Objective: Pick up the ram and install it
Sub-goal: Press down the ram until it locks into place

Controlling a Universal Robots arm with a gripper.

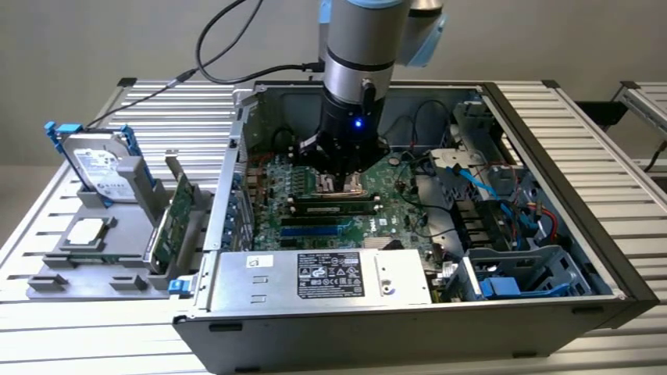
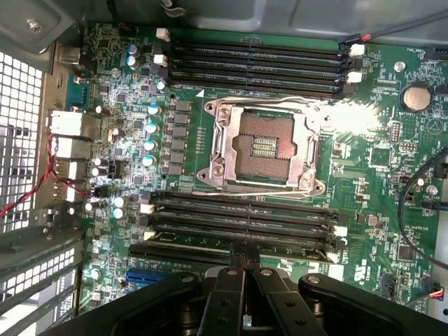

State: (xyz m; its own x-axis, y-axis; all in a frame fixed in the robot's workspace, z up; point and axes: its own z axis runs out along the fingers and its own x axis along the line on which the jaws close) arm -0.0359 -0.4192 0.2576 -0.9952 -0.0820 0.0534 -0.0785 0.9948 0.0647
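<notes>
- Matt grey sheet metal forms the computer case (image 1: pixel 542 328), standing on a table (image 1: pixel 62 344) of ribbed, brushed aluminium slats.
- The green motherboard (image 2: pixel 371 231) shows a glossy lacquered surface, glaring near its bright, bare-metal CPU socket frame (image 2: pixel 262 148).
- Long memory slots (image 2: pixel 238 217) look like dull black plastic.
- The gripper (image 2: pixel 244 260) has smooth, semi-gloss black fingers.
- A paper label (image 1: pixel 329 276) sits on the galvanised power supply.

In the exterior view, the open black metal computer case (image 1: pixel 615 258) holds the green motherboard (image 1: pixel 401 215) on its floor. The boxy silver power supply (image 1: pixel 323 277) sits at six o'clock of the board. The grey plastic parts tray (image 1: pixel 62 277) lies outside the case at nine o'clock. The black gripper (image 1: pixel 342 181) (image 2: pixel 244 246), its tips together, hangs over the board's middle. The thin green ram stick (image 1: pixel 333 208) (image 2: pixel 189 246) lies in a slot just beneath it (the square metal processor socket (image 2: pixel 266 143) is beside that slot bank).
</notes>
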